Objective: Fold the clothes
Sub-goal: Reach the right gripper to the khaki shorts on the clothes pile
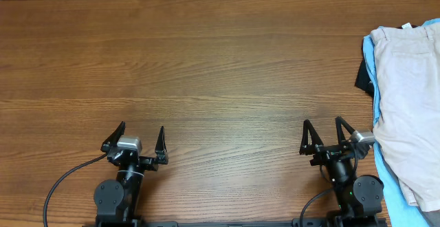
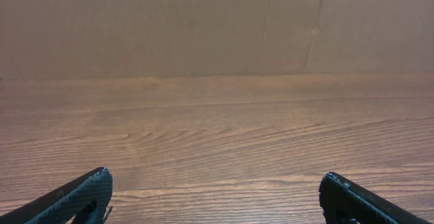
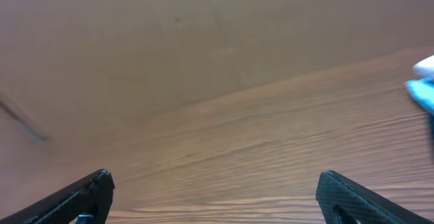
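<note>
Wood-grain table filled almost the whole overhead view, its brown top bare across the left and centre. Against its right edge lay a heap of garments, partly cut off by the frame. Uppermost on that heap were the khaki shorts, pale beige and spread loosely, running from the far right corner down toward the near edge, with stitched seams showing near the top. Under them a light blue T-shirt stuck out along the left side of the heap and again at the near end. A dark garment showed as a small patch at the left of the heap, tucked below the blue cloth.

Both arms sat at the near edge of the table. The right fingers stood spread wide apart with nothing between them, just beside the heap and not touching the shorts. The left fingers were well apart from the garments, likewise spread wide and holding nothing. The right wrist view caught a blurred scrap of blue cloth at its right edge. A black cable curved away from the left arm's base.
</note>
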Robot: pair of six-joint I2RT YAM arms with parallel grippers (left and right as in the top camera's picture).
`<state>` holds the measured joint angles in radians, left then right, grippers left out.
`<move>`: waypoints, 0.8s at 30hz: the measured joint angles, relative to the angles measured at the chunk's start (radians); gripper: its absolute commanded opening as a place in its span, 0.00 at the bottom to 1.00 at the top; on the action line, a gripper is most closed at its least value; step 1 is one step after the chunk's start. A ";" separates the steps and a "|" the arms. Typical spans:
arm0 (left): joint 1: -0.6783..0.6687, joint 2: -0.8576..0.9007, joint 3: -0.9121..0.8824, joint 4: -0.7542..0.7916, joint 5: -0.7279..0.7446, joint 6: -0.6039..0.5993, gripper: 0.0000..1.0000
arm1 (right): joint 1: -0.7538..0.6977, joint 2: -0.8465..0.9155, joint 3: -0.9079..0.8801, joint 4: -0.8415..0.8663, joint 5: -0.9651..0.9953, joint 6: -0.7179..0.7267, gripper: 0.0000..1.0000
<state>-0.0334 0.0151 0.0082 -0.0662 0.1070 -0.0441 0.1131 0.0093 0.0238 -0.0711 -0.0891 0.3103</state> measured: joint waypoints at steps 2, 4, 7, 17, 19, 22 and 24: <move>0.000 0.000 0.000 0.000 0.000 0.000 1.00 | 0.000 0.000 0.027 0.003 -0.028 0.020 1.00; 0.000 0.000 0.000 0.000 0.000 0.000 1.00 | 0.000 0.002 0.087 0.002 -0.043 0.035 1.00; 0.000 0.000 0.000 0.000 0.000 0.000 1.00 | 0.000 0.002 0.217 -0.014 -0.056 0.047 1.00; 0.000 0.000 0.000 0.000 0.000 0.000 1.00 | 0.000 0.064 0.695 -0.278 -0.066 0.056 1.00; 0.000 0.000 0.000 0.000 0.000 0.000 1.00 | 0.000 0.106 0.765 -0.333 -0.068 0.056 1.00; 0.000 0.000 0.000 0.000 0.000 0.000 1.00 | 0.000 0.188 0.872 -0.402 -0.060 0.056 1.00; 0.000 0.000 0.000 0.000 0.000 0.000 1.00 | 0.000 0.262 0.958 -0.465 -0.039 0.056 1.00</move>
<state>-0.0334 0.0151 0.0082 -0.0666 0.1070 -0.0441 0.1131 0.2710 0.9813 -0.5362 -0.1276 0.3664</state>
